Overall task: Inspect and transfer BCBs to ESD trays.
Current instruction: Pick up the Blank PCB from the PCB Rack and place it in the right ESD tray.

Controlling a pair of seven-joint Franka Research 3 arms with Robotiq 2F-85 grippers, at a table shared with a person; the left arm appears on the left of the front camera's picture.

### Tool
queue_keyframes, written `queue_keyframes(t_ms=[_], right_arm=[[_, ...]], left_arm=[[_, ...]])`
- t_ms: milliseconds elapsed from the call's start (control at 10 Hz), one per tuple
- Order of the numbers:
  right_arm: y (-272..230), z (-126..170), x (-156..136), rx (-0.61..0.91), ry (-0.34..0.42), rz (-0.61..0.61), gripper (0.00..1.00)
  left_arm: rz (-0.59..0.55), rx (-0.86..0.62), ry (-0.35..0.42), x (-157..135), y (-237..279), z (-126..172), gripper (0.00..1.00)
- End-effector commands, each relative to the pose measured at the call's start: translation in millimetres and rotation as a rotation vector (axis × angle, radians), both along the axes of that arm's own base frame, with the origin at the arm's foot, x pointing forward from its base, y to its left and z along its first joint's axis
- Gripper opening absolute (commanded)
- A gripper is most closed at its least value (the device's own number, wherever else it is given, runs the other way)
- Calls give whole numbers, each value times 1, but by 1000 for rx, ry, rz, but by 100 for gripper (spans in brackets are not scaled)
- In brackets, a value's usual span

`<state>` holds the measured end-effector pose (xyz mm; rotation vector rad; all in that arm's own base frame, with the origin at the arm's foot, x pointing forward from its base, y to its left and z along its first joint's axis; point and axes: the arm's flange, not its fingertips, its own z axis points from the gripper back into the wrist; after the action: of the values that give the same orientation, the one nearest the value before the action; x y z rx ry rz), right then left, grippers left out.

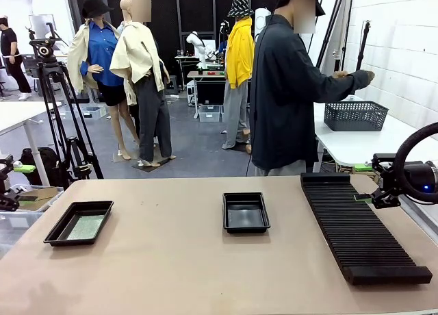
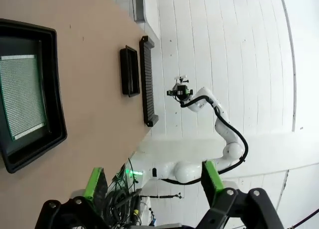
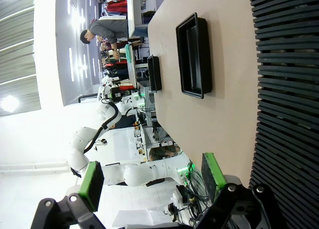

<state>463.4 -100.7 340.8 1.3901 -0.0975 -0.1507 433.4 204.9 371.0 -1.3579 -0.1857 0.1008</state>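
Your left claw point(image 2: 152, 181) hangs wide open and empty near the left ESD tray point(image 2: 59, 104), where one BCB point(image 2: 20, 97) lies flat inside. Your right claw point(image 3: 151, 179) is spread just as wide, holding nothing, just beside the slotted rack point(image 3: 286, 89). The middle ESD tray point(image 1: 226, 212) on the bench point(image 1: 178, 274) has no board in it. You look to be between transfers. The person point(image 1: 287, 103) is turned away, so you'll need another board, gripped by its edges.

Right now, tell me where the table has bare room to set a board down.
Widest bare patch: between the left tray, holding a green board, and the middle tray. The near strip of table is bare. Tightest: the gap between the middle tray and the ribbed rack.
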Motion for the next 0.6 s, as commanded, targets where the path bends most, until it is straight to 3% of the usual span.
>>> queue_keyframes(t_ms=[0,500], right_arm=[[2,0,-3,-1,2,-4,100],[2,0,-3,-1,2,-4,100]], left_arm=[[50,-19,9,-2,-7,5,100],[11,-4,2,0,0,-1,100]])
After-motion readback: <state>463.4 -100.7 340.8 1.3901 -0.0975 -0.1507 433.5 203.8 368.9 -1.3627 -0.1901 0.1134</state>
